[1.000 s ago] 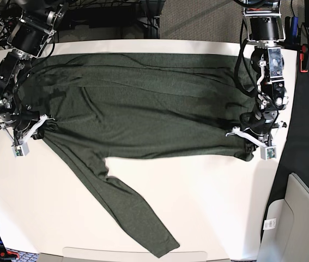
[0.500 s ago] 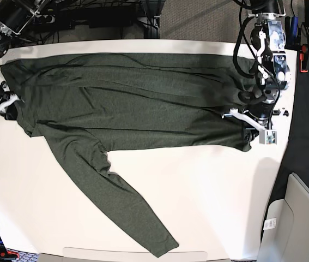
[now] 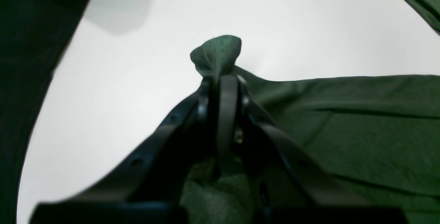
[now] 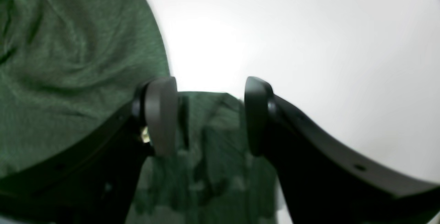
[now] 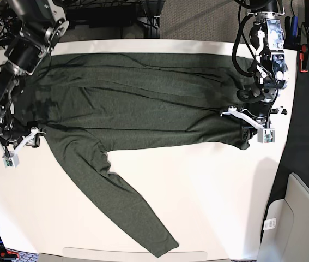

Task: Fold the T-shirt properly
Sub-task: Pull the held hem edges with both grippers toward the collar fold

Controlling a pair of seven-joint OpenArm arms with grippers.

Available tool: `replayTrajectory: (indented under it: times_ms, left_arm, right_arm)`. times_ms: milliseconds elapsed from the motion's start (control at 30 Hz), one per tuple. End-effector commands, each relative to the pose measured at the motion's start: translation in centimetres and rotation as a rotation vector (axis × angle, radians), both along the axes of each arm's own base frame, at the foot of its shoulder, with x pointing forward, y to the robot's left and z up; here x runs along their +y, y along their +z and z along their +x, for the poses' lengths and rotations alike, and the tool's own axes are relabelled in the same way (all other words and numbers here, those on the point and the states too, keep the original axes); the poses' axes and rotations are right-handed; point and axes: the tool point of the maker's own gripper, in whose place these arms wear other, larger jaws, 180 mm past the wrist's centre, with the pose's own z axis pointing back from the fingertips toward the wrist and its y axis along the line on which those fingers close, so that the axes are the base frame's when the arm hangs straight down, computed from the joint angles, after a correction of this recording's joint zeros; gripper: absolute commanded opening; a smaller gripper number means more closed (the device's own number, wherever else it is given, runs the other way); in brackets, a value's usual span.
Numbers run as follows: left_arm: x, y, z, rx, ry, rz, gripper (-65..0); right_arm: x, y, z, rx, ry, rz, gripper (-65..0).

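Observation:
The dark olive-green T-shirt lies spread across the white table, one long sleeve trailing toward the front edge. My left gripper is shut on the shirt's right lower corner. In the left wrist view the gripper pinches the fabric and a tuft sticks out past the tips. My right gripper is at the shirt's left edge. In the right wrist view it is open, with its fingers apart over the shirt edge and blurred fabric showing below the gap.
The table's right edge drops to dark floor just beyond my left arm. A pale grey bin stands at the lower right. Cables and gear lie behind the table's back edge.
My right gripper, at the shirt's left edge a second ago, swung out left and has come back near that edge, now open. The shirt's left side lies flatter. My left gripper has kept its hold.

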Motion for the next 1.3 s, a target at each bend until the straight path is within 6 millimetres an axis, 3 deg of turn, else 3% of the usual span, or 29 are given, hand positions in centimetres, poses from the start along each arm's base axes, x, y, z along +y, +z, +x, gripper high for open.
replayTrajectory:
  times_ms: [0, 100, 233, 467, 833, 1000, 1267]
  left_arm:
    - [0.3, 1.5, 0.6, -0.051, 0.002, 0.012, -65.0]
    - [0.3, 1.4, 0.6, -0.049, 0.002, 0.012, -65.0]
    - [0.4, 1.4, 0.6, -0.049, 0.003, 0.012, -65.0]
    - [0.3, 1.5, 0.6, -0.051, 0.002, 0.012, -65.0]
    - [0.3, 1.5, 0.7, -0.052, 0.002, 0.011, -65.0]
    - [0.3, 1.5, 0.7, -0.053, 0.004, 0.011, -65.0]
    - [0.5, 1.8, 0.6, -0.06, 0.008, 0.013, -65.0]
  right_arm:
    - [-0.3, 2.3, 2.3, -0.083, -0.004, 0.004, -34.8]
    - [0.5, 1.4, 4.0, -0.109, 0.004, 0.045, -35.2]
    - [3.0, 0.1, 5.7, -0.096, 0.074, 0.083, -35.2]
    - [5.4, -3.4, 5.7, -0.046, 0.109, 0.163, -36.7]
    - [7.2, -6.1, 3.4, 0.119, 0.13, 0.187, -63.9]
    - [8.3, -5.8, 2.9, 0.106, 0.122, 0.313, -64.7]
    - [6.7, -0.7, 0.7, -0.003, 0.158, 0.294, -64.7]
